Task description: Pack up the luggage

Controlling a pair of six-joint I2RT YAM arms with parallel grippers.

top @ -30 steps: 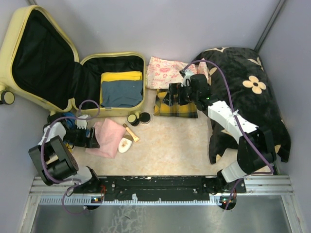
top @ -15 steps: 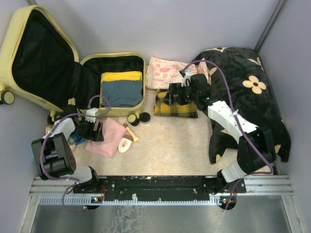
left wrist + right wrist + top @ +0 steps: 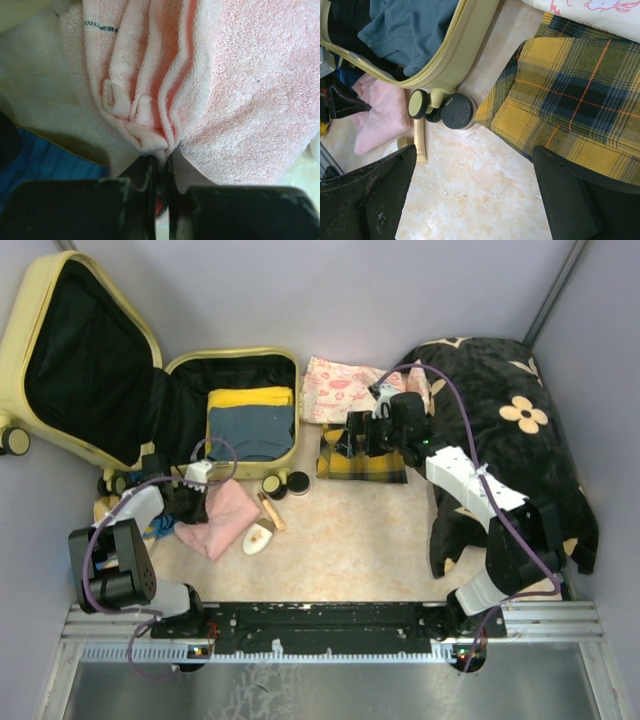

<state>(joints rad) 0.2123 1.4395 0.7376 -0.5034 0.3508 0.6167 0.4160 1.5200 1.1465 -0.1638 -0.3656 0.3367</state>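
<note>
Pink towel point(image 3: 220, 95) edge pinched in left claw point(image 3: 160, 167), near luggage point(image 3: 297, 425) rim.

Luggage point(image 3: 85, 360): far left, open; lid propped against back-left corner, base lying right of lid.
Folded clothes point(image 3: 250, 425): in base, stacked.
Tins point(image 3: 297, 482): pair, side by side, just before base's front right corner.
Towel point(image 3: 225, 515): before base, near left.
Left gripper point(image 3: 188, 502): at towel's left edge.
Stick point(image 3: 270, 512): just right of towel; oval item point(image 3: 257, 538) at its near end.
Plaid cloth point(image 3: 365, 468): right of base.
Printed cloth point(image 3: 335, 390): behind plaid cloth, touching.
Right gripper point(image 3: 355, 435): over plaid cloth.
Blanket point(image 3: 500, 440): far right.
</note>
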